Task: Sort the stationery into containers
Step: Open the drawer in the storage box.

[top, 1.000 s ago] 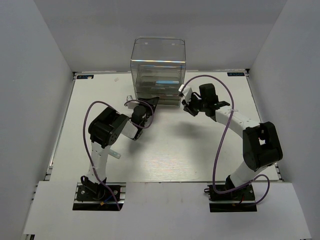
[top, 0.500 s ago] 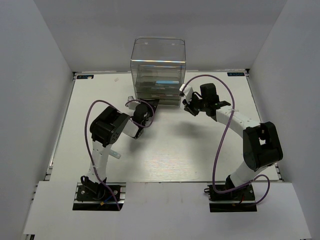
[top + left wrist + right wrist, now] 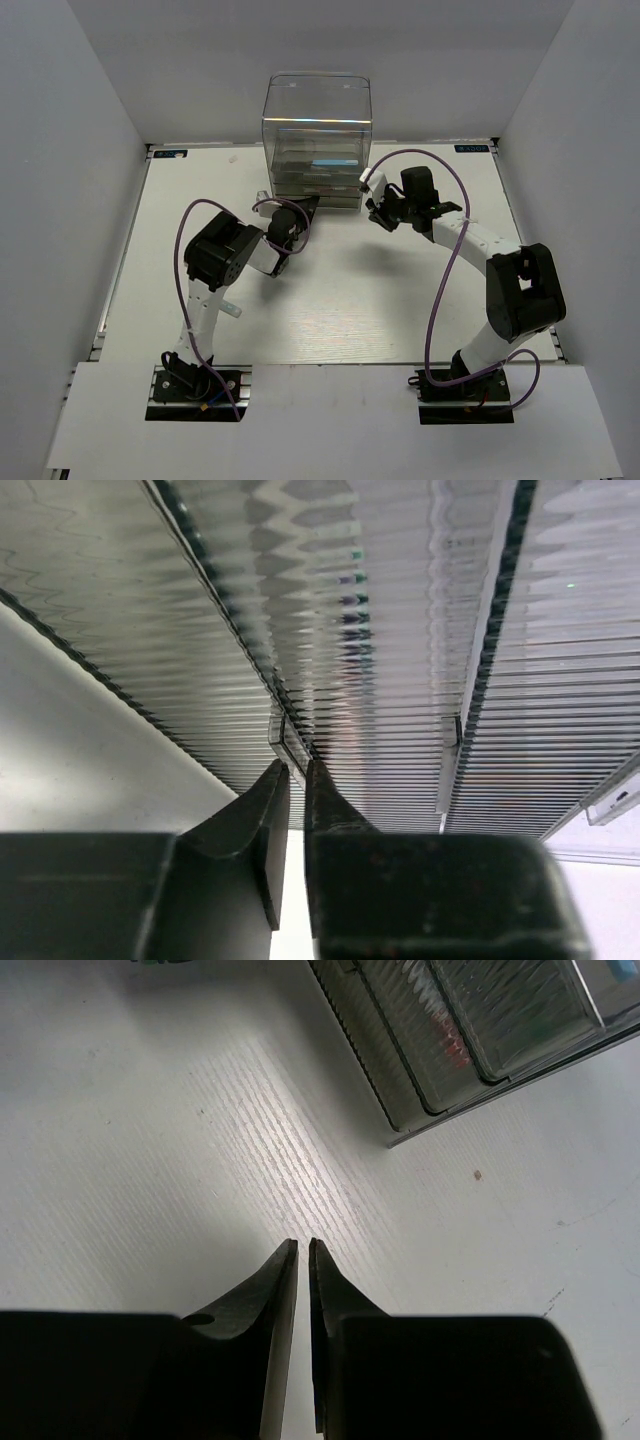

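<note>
The clear drawer box [image 3: 315, 120] stands at the back middle of the table. A light blue stick [image 3: 335, 163] lies inside one drawer. My left gripper [image 3: 301, 207] is at the box's lower front left. In the left wrist view its jaws [image 3: 297, 765] are shut on a small clear drawer handle [image 3: 288, 742] on the ribbed drawer fronts [image 3: 400, 630]. My right gripper [image 3: 377, 216] hovers over the table just right of the box front, shut and empty [image 3: 303, 1243]. The right wrist view shows the box's lower corner [image 3: 470, 1030] with red [image 3: 452, 1050] and green blurs behind the ribbed plastic.
White walls enclose the table on three sides. A small white piece [image 3: 232, 310] lies by the left arm. Purple cables loop over both arms. The white tabletop [image 3: 200, 1140] lies under my right gripper.
My left arm's elbow has shifted slightly right and toward the back; its gripper stays at the drawer front. My right gripper has barely moved.
</note>
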